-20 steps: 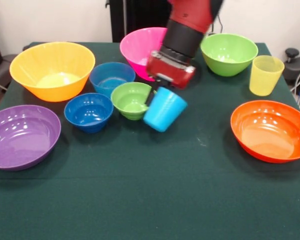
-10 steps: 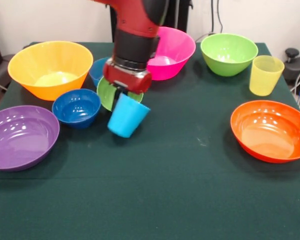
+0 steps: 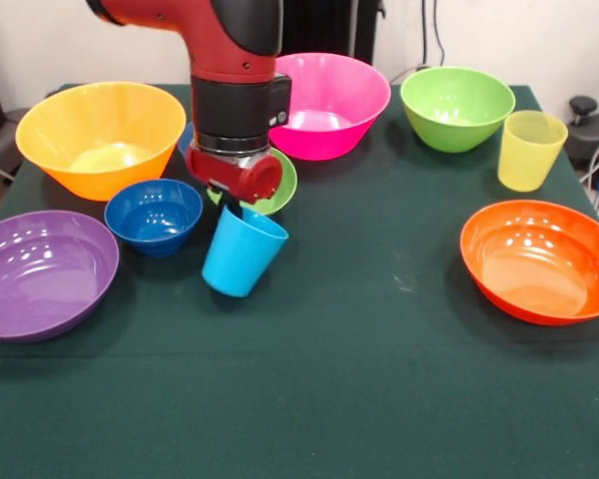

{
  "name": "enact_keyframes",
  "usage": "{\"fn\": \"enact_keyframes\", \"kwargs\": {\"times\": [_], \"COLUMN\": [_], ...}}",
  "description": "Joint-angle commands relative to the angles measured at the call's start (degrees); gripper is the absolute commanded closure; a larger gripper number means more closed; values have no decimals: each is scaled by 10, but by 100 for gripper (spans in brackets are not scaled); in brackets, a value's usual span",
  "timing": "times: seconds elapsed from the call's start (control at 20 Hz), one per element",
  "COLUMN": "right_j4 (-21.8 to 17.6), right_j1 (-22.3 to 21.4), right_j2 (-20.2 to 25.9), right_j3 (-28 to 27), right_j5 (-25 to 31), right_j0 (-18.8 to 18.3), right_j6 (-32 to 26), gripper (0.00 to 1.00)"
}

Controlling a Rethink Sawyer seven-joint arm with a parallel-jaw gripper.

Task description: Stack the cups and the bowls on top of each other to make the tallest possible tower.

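My gripper point(image 3: 236, 212) is shut on the rim of the light blue cup point(image 3: 240, 254), which hangs tilted just above the table, left of centre. The small dark blue bowl point(image 3: 153, 214) stands to the cup's left. The small lime green bowl point(image 3: 278, 190) lies tipped behind the gripper. The light blue bowl is hidden behind the arm. The yellow cup point(image 3: 529, 150) stands upright at the far right. No tower stands.
Larger bowls ring the table: yellow-orange point(image 3: 100, 135) at the back left, pink point(image 3: 331, 100) at the back centre, green point(image 3: 457, 105) at the back right, purple point(image 3: 42, 271) at the left edge, orange point(image 3: 539, 261) at the right.
The arm has swung to the left of the picture with the light blue cup in its grip. The dark blue bowl and the small green bowl have shifted left.
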Motion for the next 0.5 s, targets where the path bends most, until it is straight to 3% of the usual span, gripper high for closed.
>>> {"fn": "enact_keyframes", "kwargs": {"times": [0.05, 0.5], "right_j4": [-4, 25], "right_j1": [41, 41], "right_j2": [169, 211], "right_j3": [12, -7], "right_j5": [124, 205], "right_j0": [-22, -47], "right_j6": [-13, -14], "gripper": [100, 100]}}
